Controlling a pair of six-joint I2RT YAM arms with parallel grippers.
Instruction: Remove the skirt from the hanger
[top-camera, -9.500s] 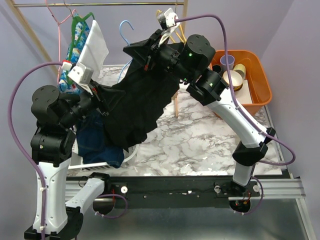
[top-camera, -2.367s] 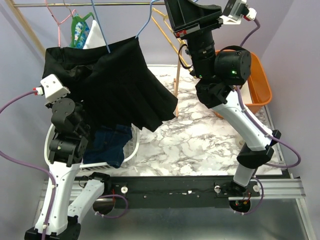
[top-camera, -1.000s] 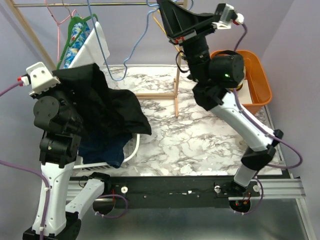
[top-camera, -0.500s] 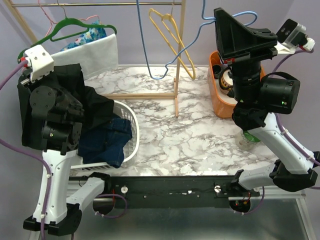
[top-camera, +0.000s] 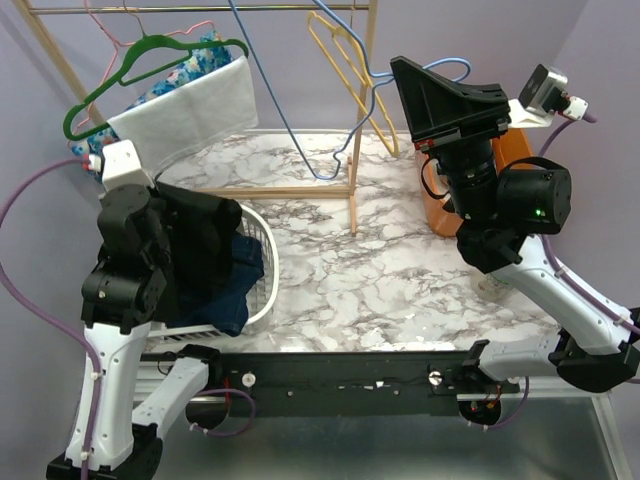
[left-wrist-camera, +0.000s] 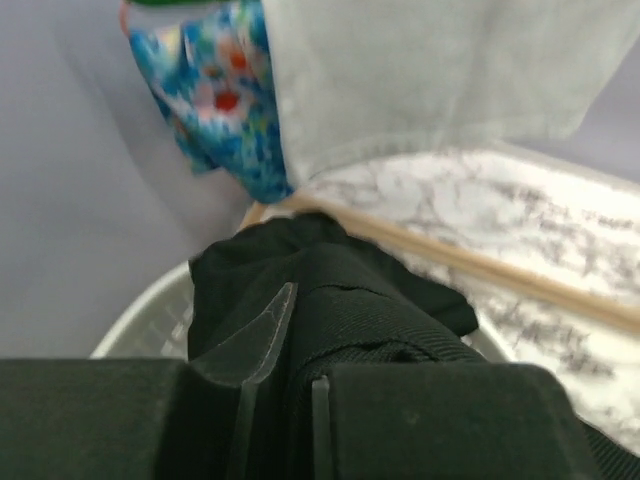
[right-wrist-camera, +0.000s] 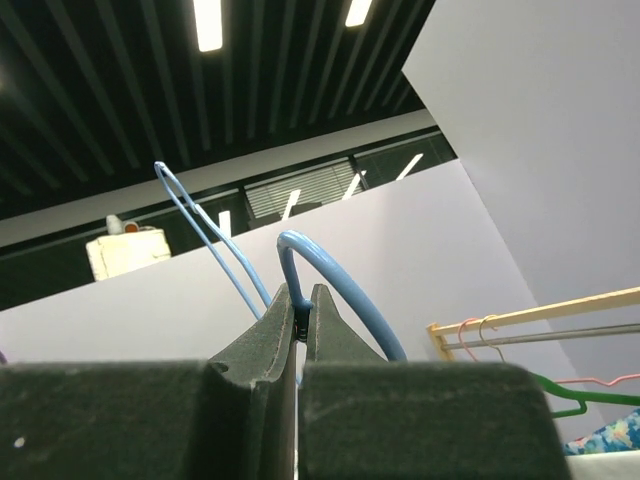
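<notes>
The black skirt (top-camera: 200, 240) (top-camera: 207, 222) hangs bunched from my left gripper over the white basket (top-camera: 265, 262); it is off the hanger. In the left wrist view my left gripper (left-wrist-camera: 303, 335) is shut on a fold of the skirt (left-wrist-camera: 350, 300). My right gripper (top-camera: 400, 68) is raised high at the right and shut on the neck of the light-blue hanger (top-camera: 300, 130), which dangles bare toward the table. In the right wrist view the hanger's hook (right-wrist-camera: 341, 281) curves out from the closed right gripper (right-wrist-camera: 301, 300).
A green hanger (top-camera: 150, 55) with a floral garment (top-camera: 195, 62) and a white cloth (top-camera: 185, 115) hangs on the wooden rack (top-camera: 355, 150) at the back left. A yellow hanger (top-camera: 345, 60) hangs beside it. A navy garment (top-camera: 228, 290) lies in the basket. An orange bin (top-camera: 438, 212) stands at right.
The skirt came off the hanger and went left with my left gripper, which has now lowered it over the basket. My right gripper has swung to the right with the bare hanger.
</notes>
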